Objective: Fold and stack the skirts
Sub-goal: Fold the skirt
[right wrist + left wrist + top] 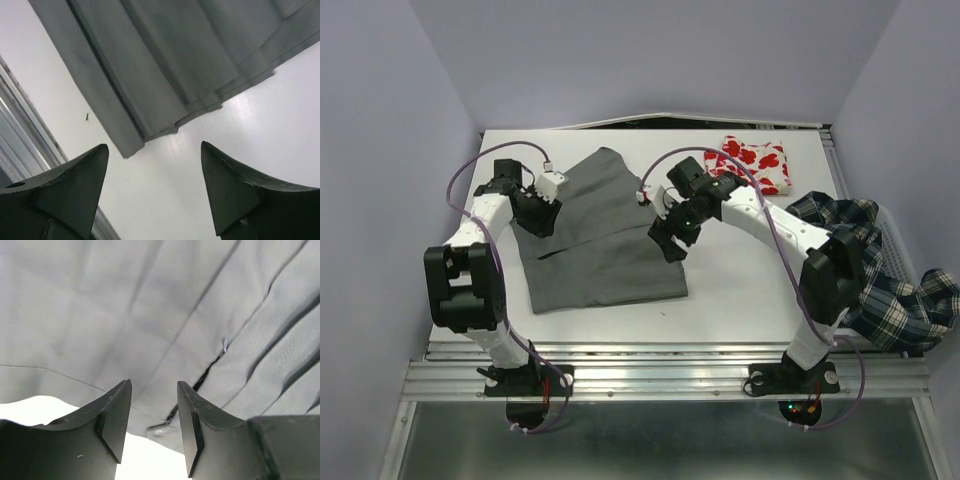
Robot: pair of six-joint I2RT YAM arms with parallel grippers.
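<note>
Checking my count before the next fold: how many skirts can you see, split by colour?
Grey skirt, spread on the table: 1
White skirt with red print, folded at the far edge: 1
Plaid skirt, bunched at the right side: 1
Total: 3
</note>
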